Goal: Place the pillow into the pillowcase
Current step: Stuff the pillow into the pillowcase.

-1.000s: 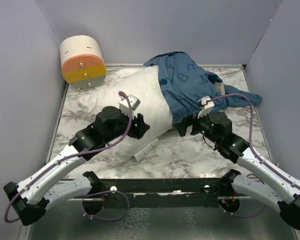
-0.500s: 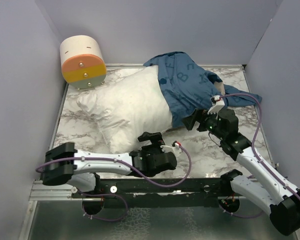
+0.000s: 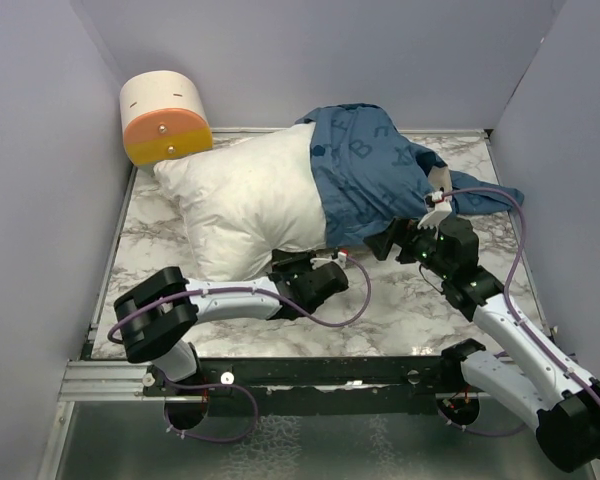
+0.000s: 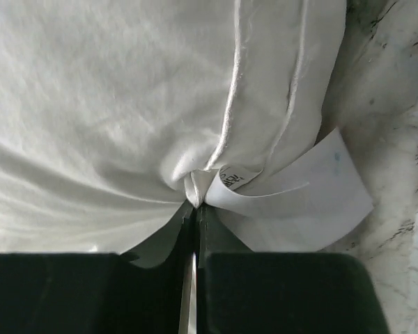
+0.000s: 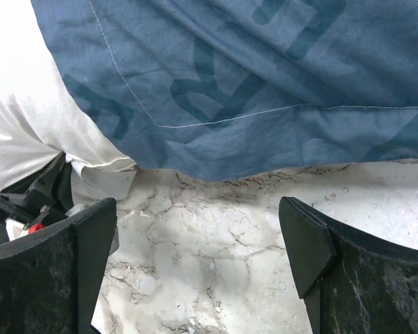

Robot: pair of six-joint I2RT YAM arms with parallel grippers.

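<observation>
Left wrist view: left gripper pinched on pillow corner | right gripper wide open, empty, facing pillowcase hem

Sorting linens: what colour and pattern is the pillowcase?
Dark blue pillowcase printed with letters, clearest in the top view.

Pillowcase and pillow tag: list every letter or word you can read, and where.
"B": darker blue letter on the pillowcase, top view.
Other pillowcase letters: creased, not readable.
Tag on the pillow: print too small to read.
</observation>
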